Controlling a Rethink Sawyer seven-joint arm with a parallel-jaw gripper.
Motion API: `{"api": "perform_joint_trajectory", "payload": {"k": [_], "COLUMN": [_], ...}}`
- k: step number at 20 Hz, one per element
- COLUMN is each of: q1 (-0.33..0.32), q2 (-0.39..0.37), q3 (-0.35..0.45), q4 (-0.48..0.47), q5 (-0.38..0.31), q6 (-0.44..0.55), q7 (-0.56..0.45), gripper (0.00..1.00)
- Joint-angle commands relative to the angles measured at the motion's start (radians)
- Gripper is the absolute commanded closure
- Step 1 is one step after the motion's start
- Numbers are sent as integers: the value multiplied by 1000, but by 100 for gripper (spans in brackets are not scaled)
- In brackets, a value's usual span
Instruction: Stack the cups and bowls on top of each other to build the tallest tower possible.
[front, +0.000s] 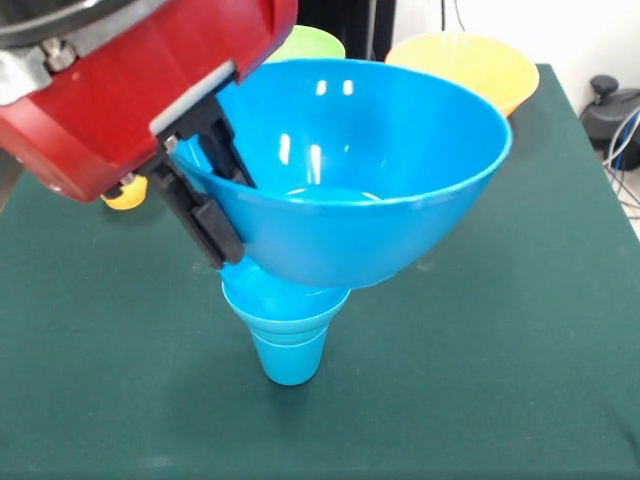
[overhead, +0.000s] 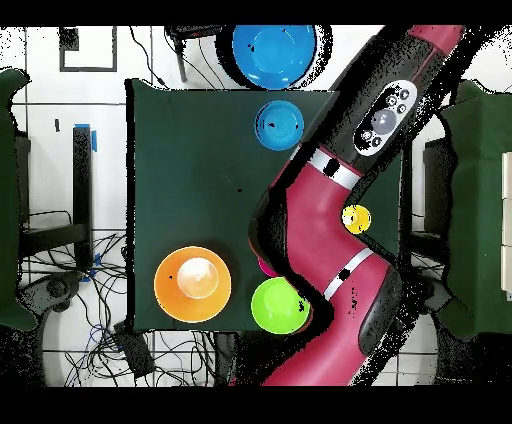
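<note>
In the front view my gripper (front: 233, 215) is shut on the left rim of a large blue bowl (front: 380, 200), one finger inside the wall and one outside. The bowl sits slightly tilted over a small blue bowl (front: 285, 297), which rests on a blue cup (front: 290, 358) standing on the table. I cannot tell whether the large bowl's base rests in the small one. In the overhead view the large blue bowl (overhead: 273, 52) and the stack below it (overhead: 279, 124) show near the table's far edge. The gripper itself is out of the picture there, past its top edge.
A green bowl (front: 310, 42) (overhead: 277, 305) and a yellow-orange bowl (front: 470, 62) (overhead: 170, 290) stand on the robot's side of the table. A yellow cup (front: 126, 193) (overhead: 355, 217) stands beside the arm. The red arm (overhead: 320, 230) crosses the table.
</note>
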Motion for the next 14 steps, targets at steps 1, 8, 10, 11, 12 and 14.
{"api": "perform_joint_trajectory", "payload": {"k": [1, 8, 10, 11, 12, 14], "q1": [-14, -11, -10, -11, -12, -11], "q2": [-13, -12, -12, -12, -12, -11], "q3": [-63, -55, -56, -59, -61, -62], "q4": [-123, -117, -115, -113, -111, -109], "q5": [-142, -183, -195, -198, -202, -211], "q6": [8, 17, 25, 32, 39, 50], "q7": [-334, -355, -360, -365, -370, -377], "gripper": [100, 100, 100, 100, 100, 100]}}
